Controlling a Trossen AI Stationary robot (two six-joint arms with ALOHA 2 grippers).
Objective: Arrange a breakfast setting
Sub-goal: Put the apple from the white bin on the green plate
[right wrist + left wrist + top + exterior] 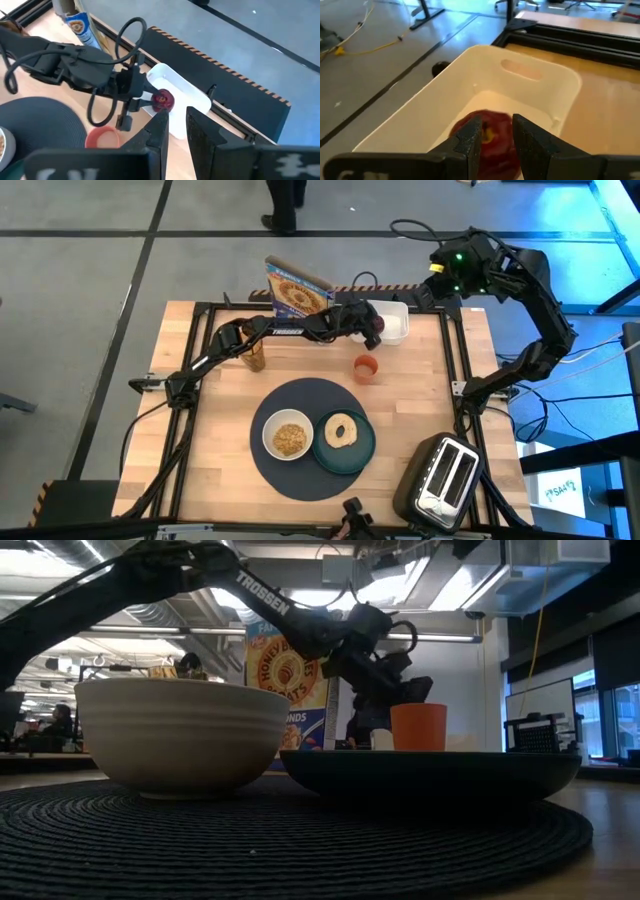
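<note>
The red apple (492, 131) is just beyond the fingertips of my left gripper (496, 145), seen against the white tub (520, 95) at the table's far side; they also show in the right wrist view (162, 100). On the dark grey mat (300, 480) stand the white bowl (270, 435) with brown cereal (290, 440) and the dark green plate (350, 458) with the bagel (342, 430). The orange cup (366, 367) stands on the table, far of the mat. My right gripper (177, 127) hangs high over the far right corner, a narrow gap between its fingers, empty. My left gripper doesn't hold the apple yet; its two fingers are part open in front of it. The fingers come from the table's left, slanting down. The apple is at the tub's near end (150, 107); whether it still touches the tub, I cannot tell.
A cereal box (296, 292) stands at the far edge, left of the tub. A small jar (256, 360) stands under my left arm. The black-and-silver toaster (445, 475) sits at the near right corner. Bare wood lies left and right of the mat.
</note>
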